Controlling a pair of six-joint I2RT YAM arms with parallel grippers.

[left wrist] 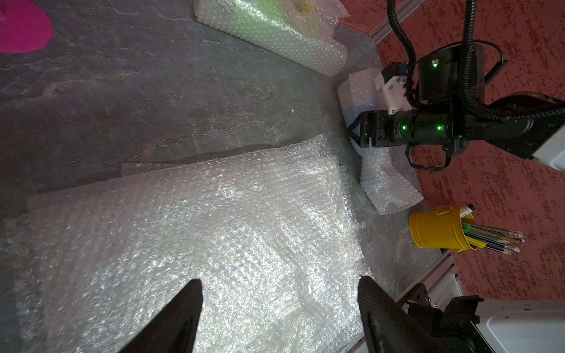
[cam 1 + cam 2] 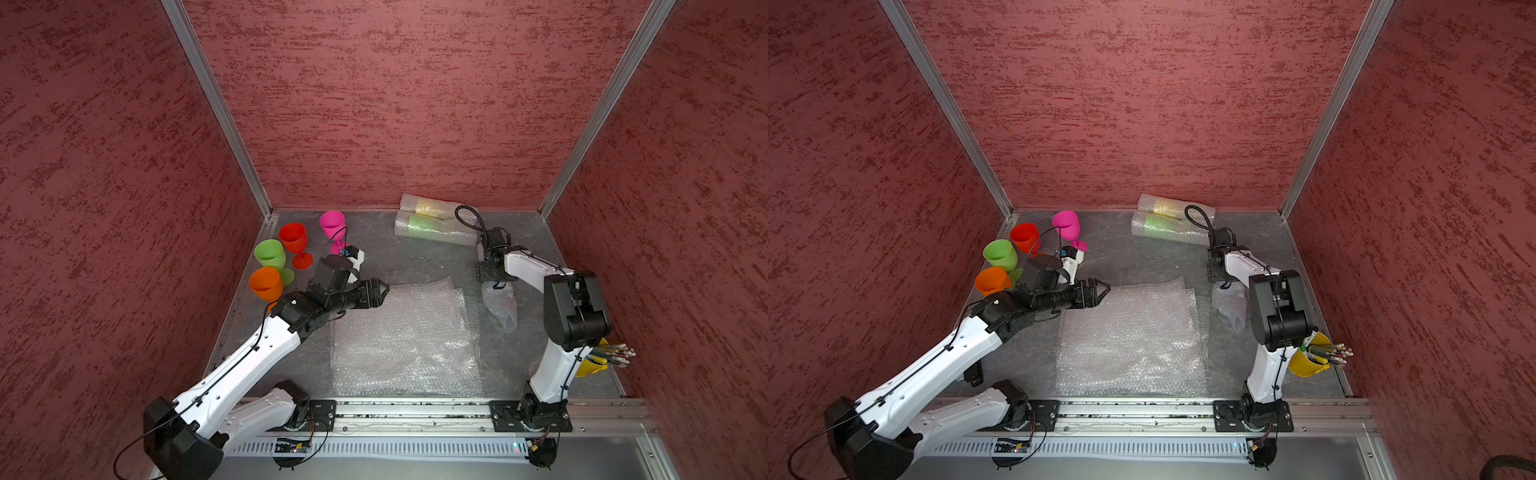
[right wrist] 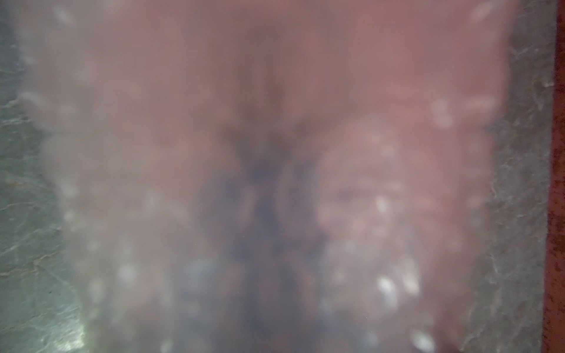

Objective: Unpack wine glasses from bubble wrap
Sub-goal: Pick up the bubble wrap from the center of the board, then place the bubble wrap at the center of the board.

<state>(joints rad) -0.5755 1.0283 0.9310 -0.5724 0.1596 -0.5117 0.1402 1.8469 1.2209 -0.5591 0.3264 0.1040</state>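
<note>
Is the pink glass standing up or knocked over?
Standing up: the pink glass rests on its round foot, with its open mouth facing up.

White-shelled arms (image 2: 249, 357), black joints (image 2: 577, 316), black cables (image 1: 397, 27), small green lights (image 1: 404, 127).

We see a tabletop (image 2: 415, 266) with a grey, veined stone look and a matt finish. At its centre the bubble wrap sheets (image 2: 403, 340) are clear, crinkled plastic that glints. At ten o'clock the goblets (image 2: 266, 282) are smooth, opaque plastic with a soft sheen. The walls (image 2: 395, 104) look rough, matt and plaster-like. At four o'clock we note a glossy yellow cup (image 1: 434, 229), and at six a brushed metal rail (image 2: 415, 415).
</note>
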